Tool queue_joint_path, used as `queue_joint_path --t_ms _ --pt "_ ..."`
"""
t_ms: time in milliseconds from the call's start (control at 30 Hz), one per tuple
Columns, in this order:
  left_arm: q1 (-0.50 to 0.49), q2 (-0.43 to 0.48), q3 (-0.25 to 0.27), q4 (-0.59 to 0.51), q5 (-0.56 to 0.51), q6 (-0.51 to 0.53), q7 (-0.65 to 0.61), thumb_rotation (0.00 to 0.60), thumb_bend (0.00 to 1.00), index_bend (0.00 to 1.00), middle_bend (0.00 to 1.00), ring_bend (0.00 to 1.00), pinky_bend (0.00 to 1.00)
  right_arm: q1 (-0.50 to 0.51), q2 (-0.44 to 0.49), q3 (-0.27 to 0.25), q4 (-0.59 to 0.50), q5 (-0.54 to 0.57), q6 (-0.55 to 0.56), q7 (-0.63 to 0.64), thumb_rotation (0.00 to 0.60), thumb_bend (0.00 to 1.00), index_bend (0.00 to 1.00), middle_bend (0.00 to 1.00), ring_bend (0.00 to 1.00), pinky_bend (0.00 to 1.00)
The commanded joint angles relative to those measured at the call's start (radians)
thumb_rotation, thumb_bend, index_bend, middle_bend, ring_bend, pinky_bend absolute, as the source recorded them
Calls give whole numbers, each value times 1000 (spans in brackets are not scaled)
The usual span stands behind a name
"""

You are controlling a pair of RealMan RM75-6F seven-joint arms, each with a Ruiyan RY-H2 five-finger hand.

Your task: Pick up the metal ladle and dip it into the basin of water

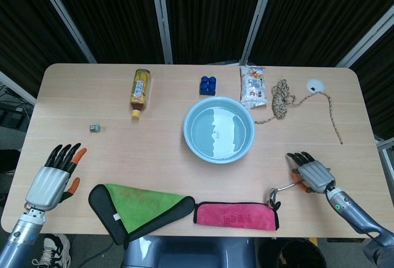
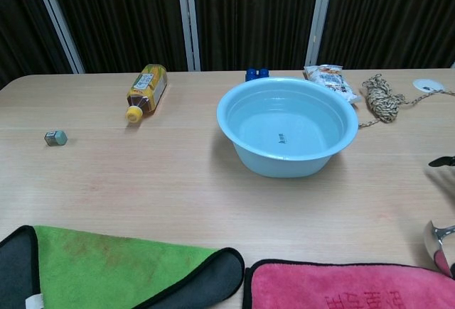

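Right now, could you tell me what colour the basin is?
Light blue basin, clearest in the chest view.

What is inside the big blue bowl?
The blue bowl holds clear water, and a small dark mark shows on its bottom through the water. Nothing else is in it. The metal ladle is not inside; the right hand holds it near the pink cloth.
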Motion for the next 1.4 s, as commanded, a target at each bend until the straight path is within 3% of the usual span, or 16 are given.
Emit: queue_joint_path --t_ms 33,433,767,1033,1400 --pt "0 1 1 -1 2 1 0 600 472 0 0 0 0 2 16 2 -18 5 -10 -28 600 452 675 0 0 0" --pt "2 6 7 -4 16 9 -11 600 473 0 0 0 0 32 126 44 -152 70 -125 -244 600 517 757 38 0 0" --pt "3 16 16 -9 34 13 -30 600 472 0 0 0 0 46 251 97 -354 192 -273 -474 600 540 825 93 0 0" --pt "3 26 22 -11 48 18 -51 600 473 0 0 0 0 37 351 137 -530 267 -271 -643 600 548 863 125 0 0" --pt "5 41 33 -16 73 29 -82 600 473 0 0 0 0 40 499 188 -802 472 -302 -961 600 547 877 135 0 0"
